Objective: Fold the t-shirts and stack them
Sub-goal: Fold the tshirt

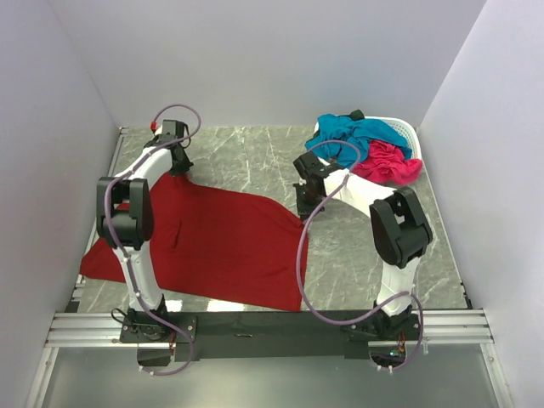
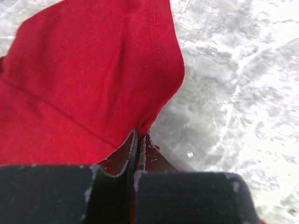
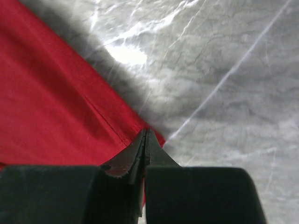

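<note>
The left gripper [image 2: 138, 142] was pinched shut on a corner of the dark red t-shirt [image 1: 221, 242] and the right gripper [image 3: 145, 140] on its opposite corner, likely to stretch it flat on the marble table [image 1: 255, 157] for folding.

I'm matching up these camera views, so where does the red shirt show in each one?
Top: red shirt spread left of centre.
Left wrist: red shirt upper left, edge pinched in left hand.
Right wrist: red shirt left side, corner pinched in right hand.
Shared landmark: grey marble table.
</note>
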Robot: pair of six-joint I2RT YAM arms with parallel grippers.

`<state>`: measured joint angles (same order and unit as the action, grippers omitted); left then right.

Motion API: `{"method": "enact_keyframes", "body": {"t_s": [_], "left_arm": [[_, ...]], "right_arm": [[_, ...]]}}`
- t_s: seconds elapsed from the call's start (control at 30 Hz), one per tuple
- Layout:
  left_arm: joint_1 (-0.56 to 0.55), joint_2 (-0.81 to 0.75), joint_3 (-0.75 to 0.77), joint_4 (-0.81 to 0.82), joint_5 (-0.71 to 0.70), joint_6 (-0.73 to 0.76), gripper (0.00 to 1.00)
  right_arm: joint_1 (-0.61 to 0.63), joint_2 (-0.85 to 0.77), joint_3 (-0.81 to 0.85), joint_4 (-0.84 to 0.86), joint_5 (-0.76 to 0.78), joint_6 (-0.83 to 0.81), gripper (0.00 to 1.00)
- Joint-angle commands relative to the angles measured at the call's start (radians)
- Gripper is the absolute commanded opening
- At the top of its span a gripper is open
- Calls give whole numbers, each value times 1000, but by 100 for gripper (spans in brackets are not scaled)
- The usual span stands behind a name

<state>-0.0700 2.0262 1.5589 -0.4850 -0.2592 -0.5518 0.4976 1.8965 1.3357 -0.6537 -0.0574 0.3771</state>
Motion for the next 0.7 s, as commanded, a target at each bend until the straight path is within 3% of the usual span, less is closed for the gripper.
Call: {"method": "enact_keyframes", "body": {"t_s": [0.0, 0.67], "left_arm": [[7, -108, -63, 66, 6, -39, 0], [102, -517, -483, 120, -80, -11, 0]], "right_arm": [[12, -79, 2, -40, 56, -3, 0], [133, -215, -92, -98, 106, -9, 0]]}}
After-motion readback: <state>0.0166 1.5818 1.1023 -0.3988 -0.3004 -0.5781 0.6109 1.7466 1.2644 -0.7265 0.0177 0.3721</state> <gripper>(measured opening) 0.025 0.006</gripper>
